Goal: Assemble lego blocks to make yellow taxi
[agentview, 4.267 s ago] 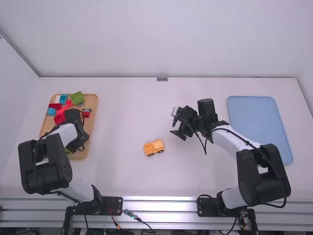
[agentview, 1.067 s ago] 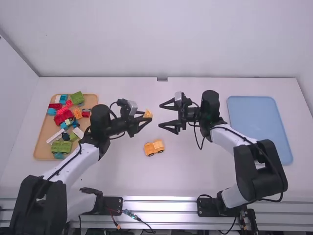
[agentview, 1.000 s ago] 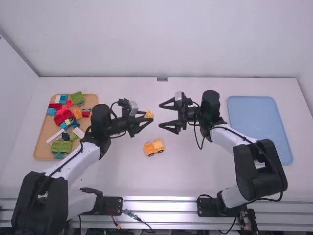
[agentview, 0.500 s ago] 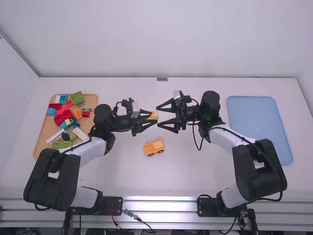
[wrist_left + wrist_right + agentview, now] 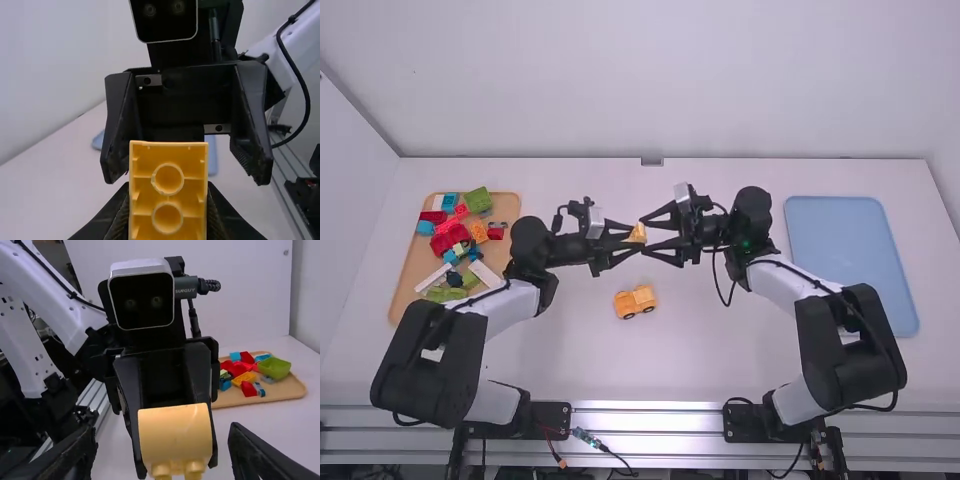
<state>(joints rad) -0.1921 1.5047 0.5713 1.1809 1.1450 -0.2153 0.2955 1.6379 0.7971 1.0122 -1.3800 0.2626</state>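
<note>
Bright, even light covers my tabletop (image 5: 720, 370), its shadows faint and soft; the metal rail (image 5: 650, 412) along the near edge gleams. My left wrist view is dimmer, its blacks nearly featureless. In my right, the yellow block (image 5: 175, 432) glows pale, lit probably from above, as far as I can tell.

Robotics lab, prob. a test bench: two arms (image 5: 775, 285) w/ wrist cams, white tabletop (image 5: 560, 350), metal rail (image 5: 650, 410) (loose cables too), plain white walls.
</note>
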